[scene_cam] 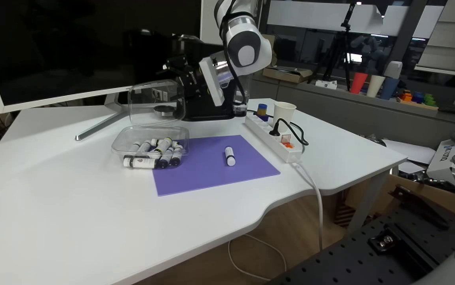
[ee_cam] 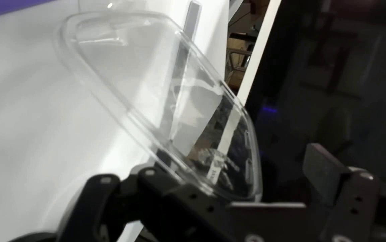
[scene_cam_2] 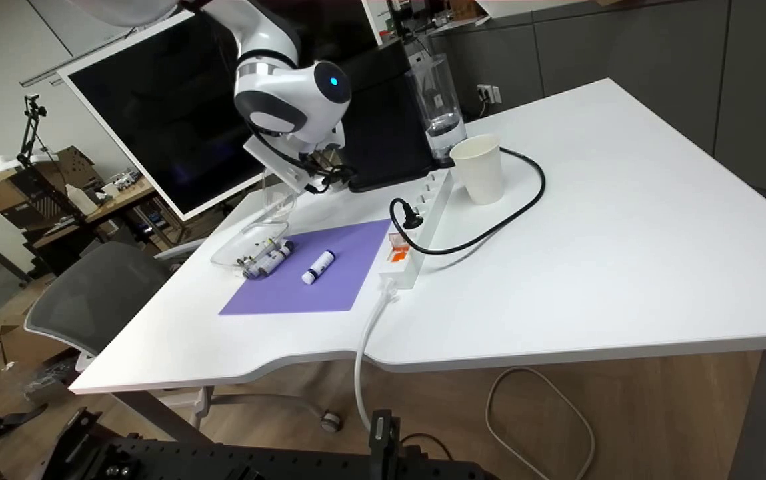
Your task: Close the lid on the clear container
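Observation:
The clear container (scene_cam: pixel 119 143) sits on the white table, partly over the purple mat's edge, with several small white cylinders visible inside. It also shows in an exterior view (scene_cam_2: pixel 228 252). The transparent lid (scene_cam: pixel 154 105) stands nearly upright at the container's back edge; it also shows in an exterior view (scene_cam_2: pixel 279 204) and fills the middle of the wrist view (ee_cam: pixel 142 77). My gripper (ee_cam: pixel 280 188) is open, its fingers near the lid's upper corner. In an exterior view the gripper (scene_cam: pixel 178 71) is beside the lid's upper right edge. Whether a finger touches the lid I cannot tell.
A lone white cylinder (scene_cam: pixel 229 156) lies on the purple mat (scene_cam: pixel 207 174). A white power strip (scene_cam: pixel 271 138) with a black cable and a paper cup (scene_cam: pixel 284 113) stand right of it. A tall black box (scene_cam_2: pixel 386 120) and large monitor (scene_cam: pixel 73 47) stand behind.

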Robot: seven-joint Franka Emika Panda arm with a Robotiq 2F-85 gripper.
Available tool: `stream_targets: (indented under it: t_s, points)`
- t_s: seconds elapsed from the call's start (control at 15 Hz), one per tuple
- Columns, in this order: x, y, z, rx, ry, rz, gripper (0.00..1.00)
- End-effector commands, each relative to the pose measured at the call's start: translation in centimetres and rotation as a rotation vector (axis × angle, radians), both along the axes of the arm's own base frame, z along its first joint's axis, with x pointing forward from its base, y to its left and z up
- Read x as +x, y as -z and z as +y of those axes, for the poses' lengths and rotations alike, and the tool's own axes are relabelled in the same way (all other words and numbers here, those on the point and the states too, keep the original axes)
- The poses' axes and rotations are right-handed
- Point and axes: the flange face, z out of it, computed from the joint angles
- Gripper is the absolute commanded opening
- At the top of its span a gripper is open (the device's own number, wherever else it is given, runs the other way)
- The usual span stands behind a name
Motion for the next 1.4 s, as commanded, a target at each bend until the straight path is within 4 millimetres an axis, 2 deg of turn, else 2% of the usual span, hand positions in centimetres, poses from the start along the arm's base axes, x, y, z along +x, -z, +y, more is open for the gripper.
stream_targets:
  t_s: [0.0, 0.4, 0.67, 1.0, 1.33]
  points:
    - [-1.6, -2.5, -0.2, 0.054, -0.091, -0.055, 1.0]
    - [-3.5, -4.8, 0.7, 0.121, -0.275, -0.052, 1.0]
    - [-4.3, -5.2, 1.9, 0.116, -0.367, 0.006, 1.0]
    - [-5.4, -5.4, 3.6, 0.055, -0.46, 0.138, 1.0]
    - [-6.8, -6.7, 4.9, -0.035, -0.56, 0.281, 1.0]
